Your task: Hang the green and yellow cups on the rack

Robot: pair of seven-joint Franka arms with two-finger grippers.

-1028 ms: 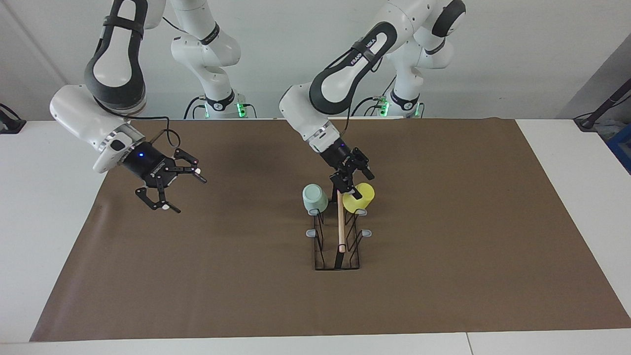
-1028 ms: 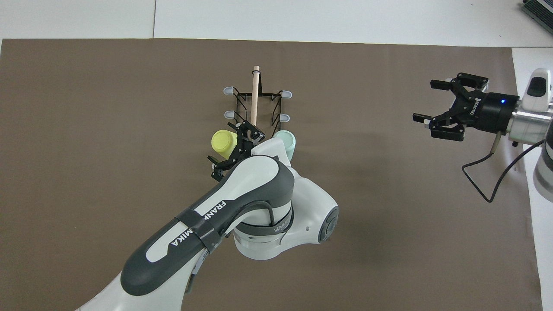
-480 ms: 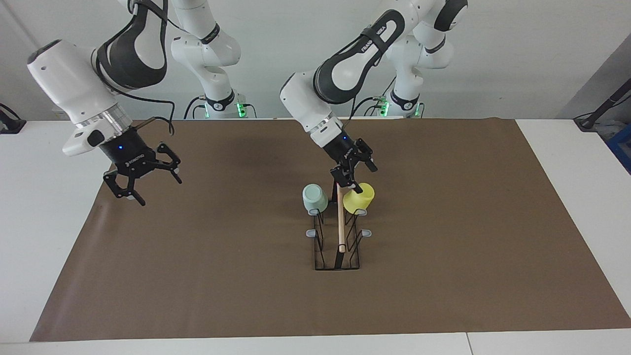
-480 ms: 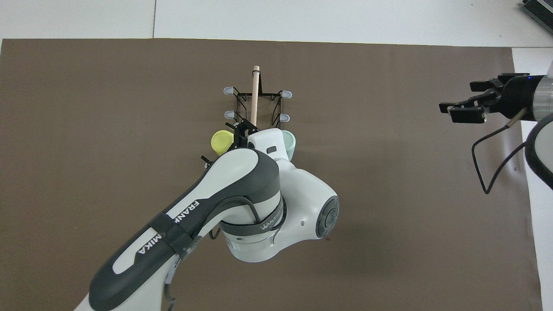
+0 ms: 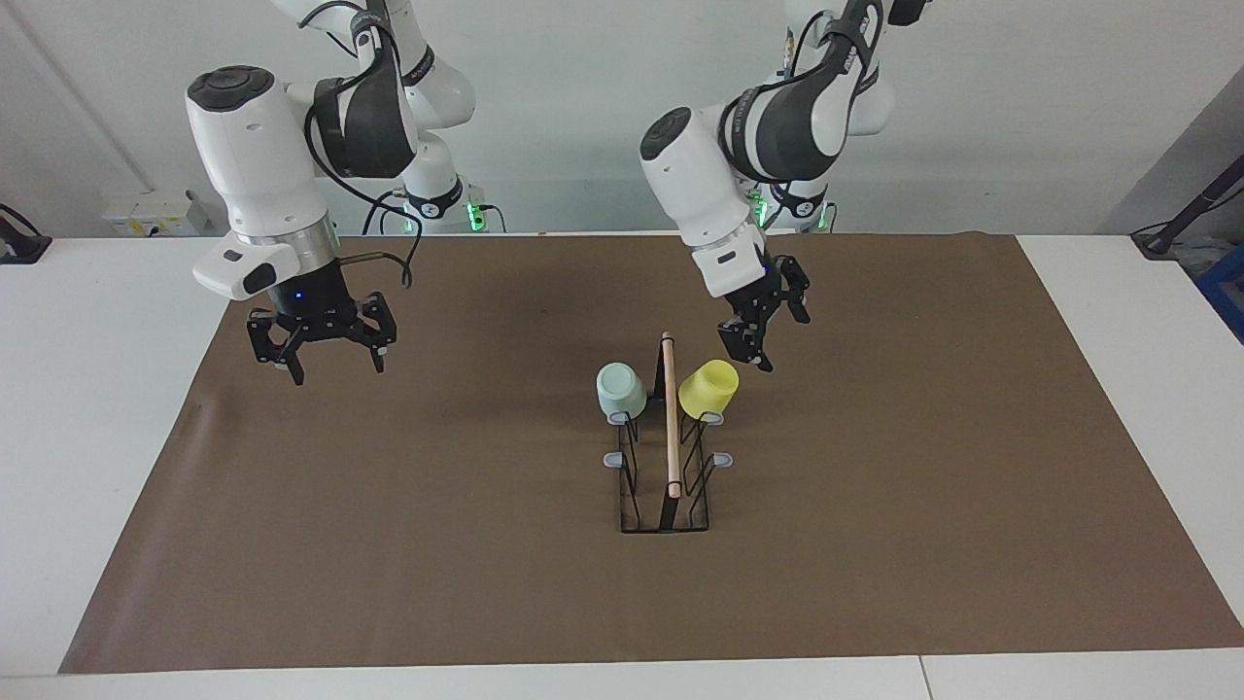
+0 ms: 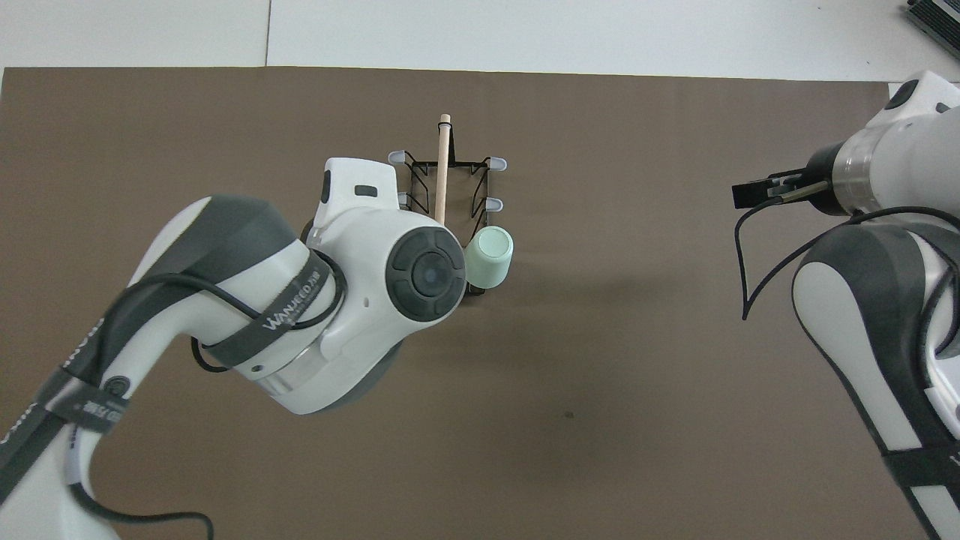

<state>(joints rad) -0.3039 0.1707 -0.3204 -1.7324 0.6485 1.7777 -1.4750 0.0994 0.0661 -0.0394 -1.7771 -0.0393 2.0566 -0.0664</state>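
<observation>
Overhead, yellow cup (image 5: 708,388) arm-hidden.

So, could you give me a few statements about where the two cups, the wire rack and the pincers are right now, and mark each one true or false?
1. The green cup and the yellow cup both sit on prongs of the rack. True.
2. The left pincer grips the yellow cup. False: it is open, up in the air and clear of the cup.
3. Both cups hang on the prongs nearest the robots. True.
4. The right pincer holds the green cup. False: it is open and empty, over the brown mat toward the right arm's end.
5. The wooden rod lies flat on the mat. False: it runs along the rack's top.
</observation>
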